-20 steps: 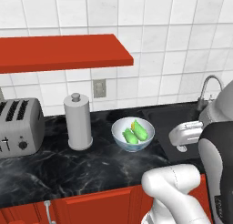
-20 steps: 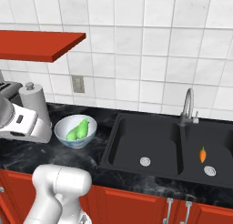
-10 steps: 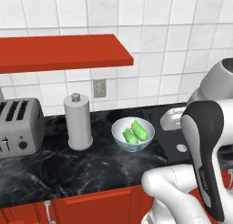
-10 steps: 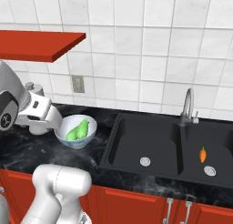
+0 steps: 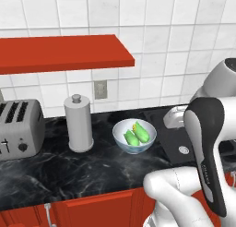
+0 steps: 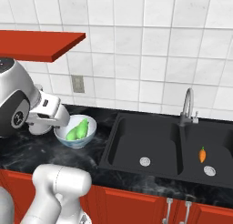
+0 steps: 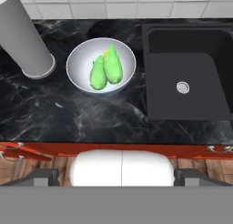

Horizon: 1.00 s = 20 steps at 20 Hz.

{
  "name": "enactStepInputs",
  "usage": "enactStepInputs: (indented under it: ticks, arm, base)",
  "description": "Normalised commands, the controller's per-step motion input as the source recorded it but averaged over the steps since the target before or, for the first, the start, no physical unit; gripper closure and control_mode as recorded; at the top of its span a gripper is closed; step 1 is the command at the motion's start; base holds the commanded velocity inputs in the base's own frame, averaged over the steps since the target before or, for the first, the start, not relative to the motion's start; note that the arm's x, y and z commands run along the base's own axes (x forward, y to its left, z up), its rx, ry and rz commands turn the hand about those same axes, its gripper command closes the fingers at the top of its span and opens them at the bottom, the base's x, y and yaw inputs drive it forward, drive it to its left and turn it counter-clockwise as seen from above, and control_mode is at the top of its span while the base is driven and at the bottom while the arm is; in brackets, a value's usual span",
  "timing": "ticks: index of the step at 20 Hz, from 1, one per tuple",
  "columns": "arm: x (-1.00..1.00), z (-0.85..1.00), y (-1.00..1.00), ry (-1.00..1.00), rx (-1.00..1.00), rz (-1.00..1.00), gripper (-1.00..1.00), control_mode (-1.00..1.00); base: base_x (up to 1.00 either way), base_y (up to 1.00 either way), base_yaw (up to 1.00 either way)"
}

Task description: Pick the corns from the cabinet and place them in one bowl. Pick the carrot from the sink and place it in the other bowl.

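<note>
Corn delivered, carrot still waiting

Both corns (image 7: 105,68) lie in the pale bowl (image 5: 134,136); the carrot (image 6: 202,154) remains in the sink's (image 6: 136,143) right basin. The gripper is open and empty

The desk (image 5: 55,170) is viewed from behind the arm on its left side, forward and down, with the red shelf (image 5: 60,53) overhead and the pale bowl (image 5: 134,135) near the middle. The right base view is aimed likewise from the other side, taking in the sink (image 6: 173,150). The hand view is directed steeply down from above the desk's front edge. The bowl is shared by all three views.
</note>
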Motion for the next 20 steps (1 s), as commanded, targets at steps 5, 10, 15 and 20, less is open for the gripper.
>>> enactStepInputs:
  ticks: [5,10,15,20]
  arm:
    - [0.0,0.0,0.0,0.0,0.0,0.0,-1.0,1.0]
    - [0.0,0.0,0.0,0.0,0.0,0.0,-1.0,1.0]
    - [0.0,0.0,0.0,0.0,0.0,0.0,-1.0,1.0]
    - [0.0,0.0,0.0,0.0,0.0,0.0,-1.0,1.0]
  base:
    - [-0.07,-0.15,0.0]
    - [-0.39,-0.59,-0.01]
    - [-0.45,-1.0,0.0]
    - [-0.02,-1.0,0.0]
